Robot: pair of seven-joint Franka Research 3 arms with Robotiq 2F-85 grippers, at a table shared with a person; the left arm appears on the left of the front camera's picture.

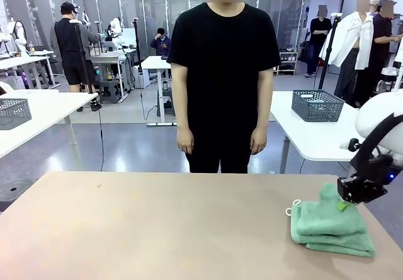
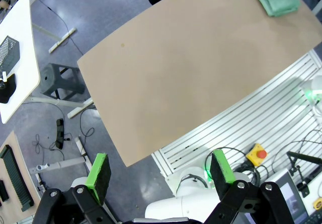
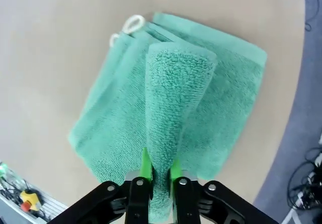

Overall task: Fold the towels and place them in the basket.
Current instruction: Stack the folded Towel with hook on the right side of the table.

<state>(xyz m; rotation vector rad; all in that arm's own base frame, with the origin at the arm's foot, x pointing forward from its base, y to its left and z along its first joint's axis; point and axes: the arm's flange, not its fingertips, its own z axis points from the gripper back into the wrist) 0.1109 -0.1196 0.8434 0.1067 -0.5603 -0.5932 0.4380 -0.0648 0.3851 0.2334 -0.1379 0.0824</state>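
Note:
Mint-green towels (image 1: 330, 229) lie folded in a stack at the right end of the tan table (image 1: 157, 223), with white loops (image 1: 295, 206) at their far-left corner. My right gripper (image 1: 343, 206) hangs just over the stack. In the right wrist view it (image 3: 160, 171) is shut on a ridge of the top towel (image 3: 176, 83), pinched up between the green pads. My left gripper (image 2: 160, 171) stands open and empty, high above the table's near edge; the towels (image 2: 275, 0) lie far off at the opposite end. The basket is not on the tan table.
A person in black stands at the far edge (image 1: 220, 78), hands down. White side tables carry grey mesh baskets, one at the back right (image 1: 318, 105) and one at the left (image 1: 12, 112). The right arm (image 1: 378, 148) reaches in from the right.

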